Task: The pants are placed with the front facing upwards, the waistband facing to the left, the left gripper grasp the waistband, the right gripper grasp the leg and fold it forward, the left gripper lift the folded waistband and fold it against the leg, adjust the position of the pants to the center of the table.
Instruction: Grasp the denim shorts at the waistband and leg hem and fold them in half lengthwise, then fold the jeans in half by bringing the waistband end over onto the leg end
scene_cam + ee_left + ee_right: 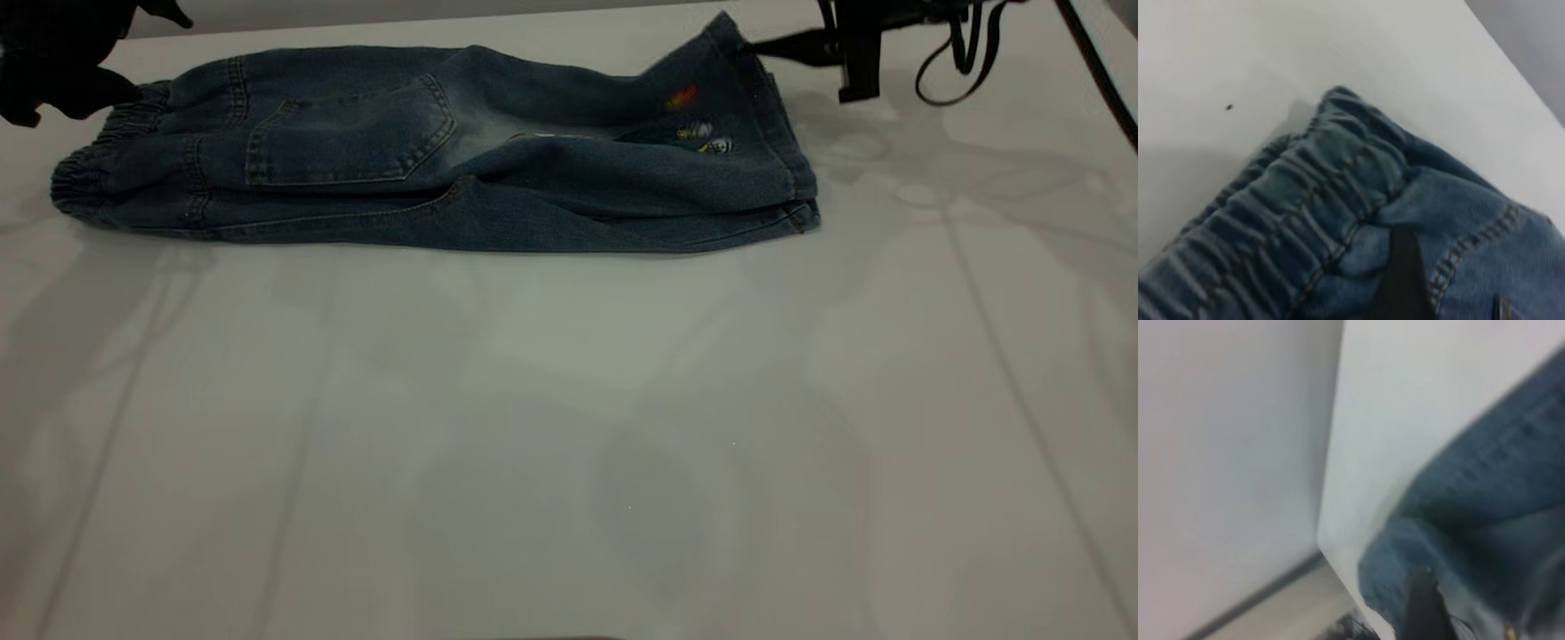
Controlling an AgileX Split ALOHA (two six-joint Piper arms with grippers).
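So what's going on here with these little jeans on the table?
Two robot arms are folding small denim pants on a white table. The pants lie along the far edge, already doubled lengthwise, waistband at the left. The left gripper is at the waistband, with a finger on the denim there. The right gripper is at the raised far corner of the leg hem. Whether either is clamped shut isn't clear.

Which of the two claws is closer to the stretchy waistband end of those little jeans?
The left gripper is nearer: it is right at the waistband, at the far corner. The right gripper is at the opposite end, at the raised leg hem.
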